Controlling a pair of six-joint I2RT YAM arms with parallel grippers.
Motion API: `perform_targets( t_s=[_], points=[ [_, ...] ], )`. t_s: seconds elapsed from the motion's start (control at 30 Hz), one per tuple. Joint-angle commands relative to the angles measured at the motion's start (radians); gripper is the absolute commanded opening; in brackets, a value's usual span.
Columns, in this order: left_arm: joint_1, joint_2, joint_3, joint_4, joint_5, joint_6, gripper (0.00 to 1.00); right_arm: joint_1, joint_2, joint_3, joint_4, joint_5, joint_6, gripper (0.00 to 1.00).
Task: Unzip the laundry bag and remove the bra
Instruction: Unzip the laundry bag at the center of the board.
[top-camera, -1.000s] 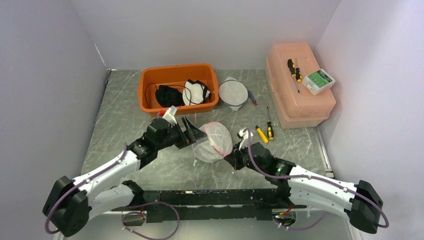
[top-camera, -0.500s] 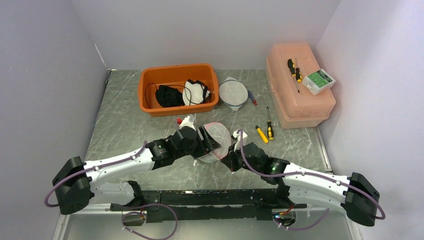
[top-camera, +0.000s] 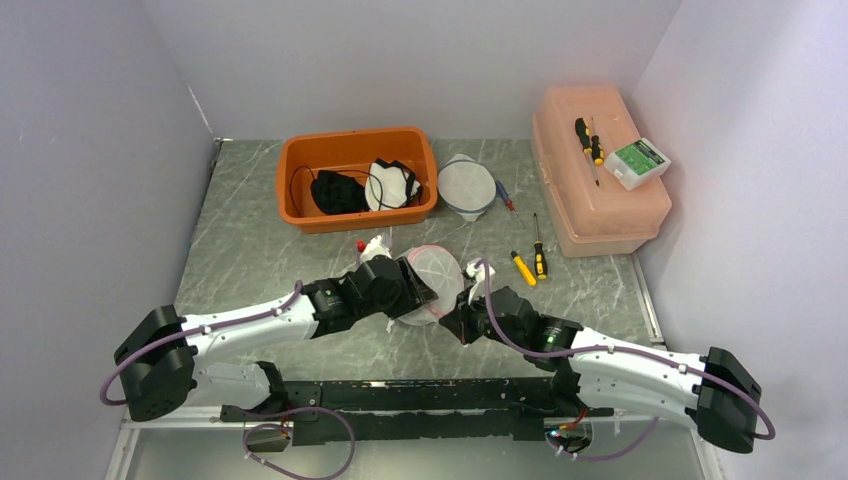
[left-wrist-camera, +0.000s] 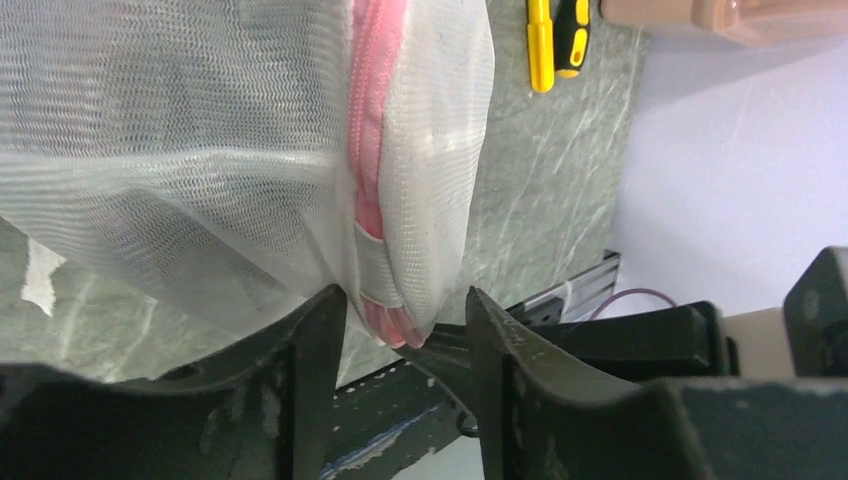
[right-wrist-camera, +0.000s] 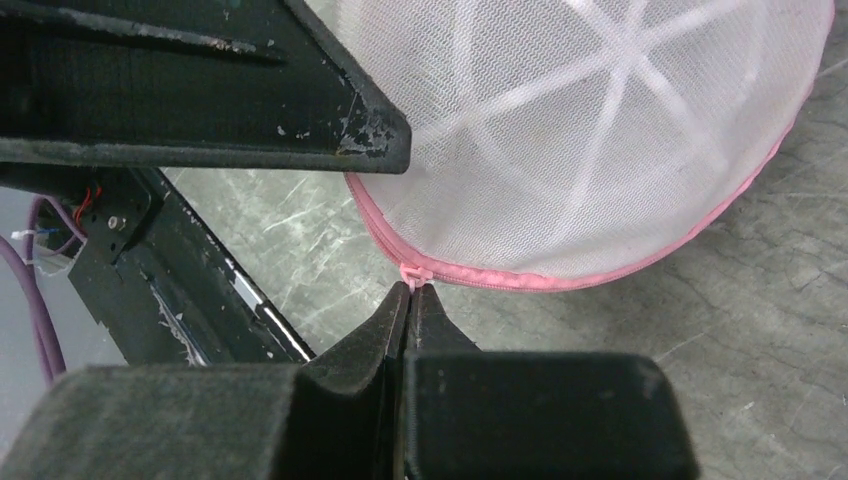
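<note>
Item one, laundry bag (top-camera: 436, 270): a white mesh dome with a pink zipper (right-wrist-camera: 600, 268) round its rim. It lies on the tabletop (top-camera: 250, 255) near the middle, between my two arms and in front of the orange bin (top-camera: 360, 217). The stretch of zipper seen from the right wrist is closed. I cannot make out any contents through the mesh.

Item two, left jaws: parted, reaching the bag from its left. The zippered edge of the bag sits between my fingers (left-wrist-camera: 305, 370). One finger touches the mesh and the other is just beside it. No squeezing of the fabric is evident.

Item three, right jaws: closed tight at the bag's near right edge, low over the tabletop. The tips meet on the pink zipper pull (right-wrist-camera: 413, 273) and appear to pinch its tab.

Item four, surroundings: the bin holds dark and white garments. Two yellow-handled screwdrivers (top-camera: 532, 264) lie on the tabletop to the right of the bag, apart from it.
</note>
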Motion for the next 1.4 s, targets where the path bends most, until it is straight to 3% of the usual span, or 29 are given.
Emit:
perform_targets(
  t_s=[0.0, 0.1, 0.3, 0.73, 0.9, 1.07, 1.27, 1.37],
  points=[
    [-0.006, -0.009, 0.001, 0.041, -0.028, 0.008, 0.45, 0.016, -0.007, 0.040, 0.056, 0.004, -0.011, 0.00],
    [-0.006, -0.004, 0.009, 0.040, -0.031, 0.022, 0.25, 0.025, -0.013, 0.042, 0.048, 0.012, -0.013, 0.00],
    [-0.006, -0.035, -0.009, 0.030, -0.045, 0.024, 0.03, 0.029, -0.040, 0.038, 0.006, 0.049, -0.009, 0.00],
    [-0.006, -0.162, -0.045, 0.008, -0.019, 0.081, 0.03, 0.022, 0.038, 0.015, -0.062, 0.223, 0.108, 0.00],
    [0.004, -0.198, -0.037, -0.023, 0.047, 0.188, 0.03, 0.016, -0.039, 0.027, -0.097, 0.294, 0.090, 0.00],
    [0.043, -0.250, 0.054, -0.137, 0.088, 0.394, 0.03, 0.023, -0.228, 0.059, -0.124, 0.179, -0.079, 0.00],
    [0.181, -0.204, 0.147, -0.088, 0.287, 0.591, 0.03, 0.058, -0.271, 0.134, -0.178, 0.099, -0.139, 0.00],
    [0.244, -0.147, 0.129, -0.021, 0.376, 0.616, 0.03, 0.079, -0.255, 0.124, -0.147, 0.092, -0.131, 0.00]
  ],
)
